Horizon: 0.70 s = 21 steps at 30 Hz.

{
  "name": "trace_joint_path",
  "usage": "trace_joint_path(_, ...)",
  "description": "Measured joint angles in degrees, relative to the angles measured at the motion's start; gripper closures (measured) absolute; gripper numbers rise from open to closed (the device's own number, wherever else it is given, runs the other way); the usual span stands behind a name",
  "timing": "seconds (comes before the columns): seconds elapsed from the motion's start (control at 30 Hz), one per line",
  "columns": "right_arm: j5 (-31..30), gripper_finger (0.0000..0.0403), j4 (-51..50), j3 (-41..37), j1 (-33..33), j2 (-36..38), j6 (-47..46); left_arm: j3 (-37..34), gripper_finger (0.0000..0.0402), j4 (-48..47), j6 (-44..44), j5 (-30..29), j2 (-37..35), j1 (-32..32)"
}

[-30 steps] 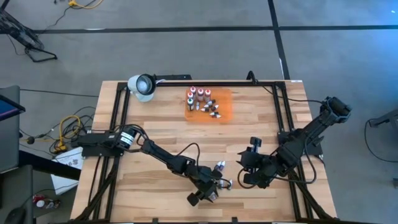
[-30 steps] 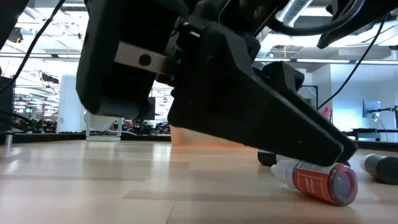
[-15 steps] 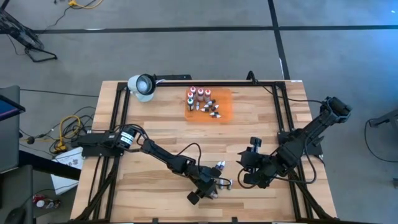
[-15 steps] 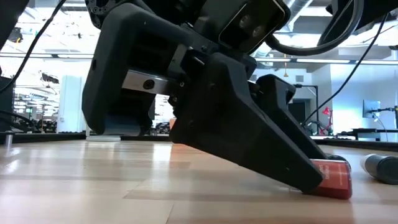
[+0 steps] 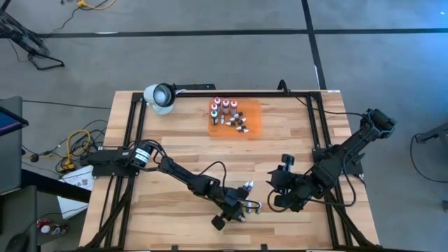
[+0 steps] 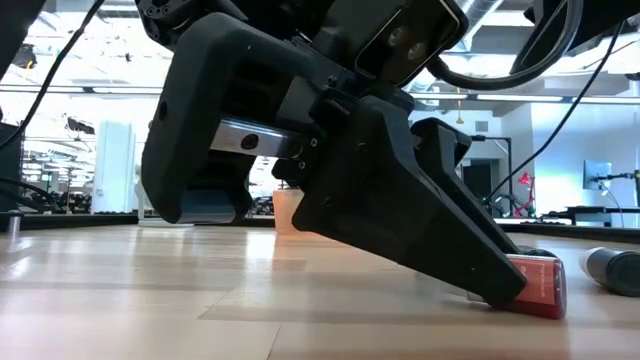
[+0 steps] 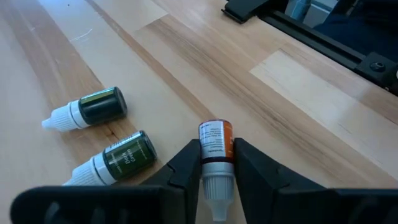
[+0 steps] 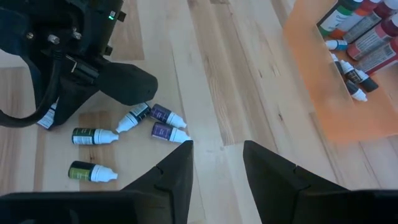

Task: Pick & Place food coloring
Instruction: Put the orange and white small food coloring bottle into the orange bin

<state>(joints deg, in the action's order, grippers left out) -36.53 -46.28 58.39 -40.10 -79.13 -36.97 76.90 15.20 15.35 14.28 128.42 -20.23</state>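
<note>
A red-orange food coloring bottle (image 7: 215,138) with a white cap lies on the table near the front edge, and my left gripper (image 7: 216,157) is shut on it; the low view shows its base (image 6: 538,286) past the dark finger. Two green bottles (image 7: 93,109) (image 7: 118,158) lie on their sides beside it. Two purple bottles (image 8: 165,114) lie nearby. My right gripper (image 8: 217,163) hangs open above the table to the right of them (image 5: 278,194), with nothing between its fingers. An orange bin (image 5: 248,126) at the far middle carries several bottles. My left gripper pinches the bottle between its two fingers at the neck end (image 7: 217,168), just below the white cap. The fingers slant down from the table's left and lie along the bottle, one on each side. The bottle lies on its side on the table, cap toward the wrist.
A white round lamp head (image 5: 160,96) sits at the far left corner. A black frame (image 5: 318,133) runs along the table's edges. A dark bottle (image 6: 612,270) lies to the right in the low view. Bare wood stretches between the bin and the loose bottles.
My left gripper has tipped its fingers down over the red-orange bottle and shut on its neck end. The white cap, plain in the low view a second ago, is now hidden behind the finger. The bottle stays lying on the table.
</note>
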Motion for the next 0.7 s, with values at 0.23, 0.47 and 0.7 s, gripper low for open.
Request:
trace_joint_path(0.23,0.0,0.027,-0.01,0.0,0.0,0.0,0.0,0.0,0.0322,-0.1,-0.01,-0.04,0.0,0.0)
trace_joint_path(0.47,0.0,0.0271,0.02,0.0,0.0,0.0,0.0,-0.02,0.0326,-2.01,-0.04,-0.83,-0.91,0.0)
trace_joint_path(0.7,0.0,0.0271,-0.01,0.0,0.0,0.0,0.0,-0.09,0.0324,-8.14,0.3,-7.48,-4.64,-0.22)
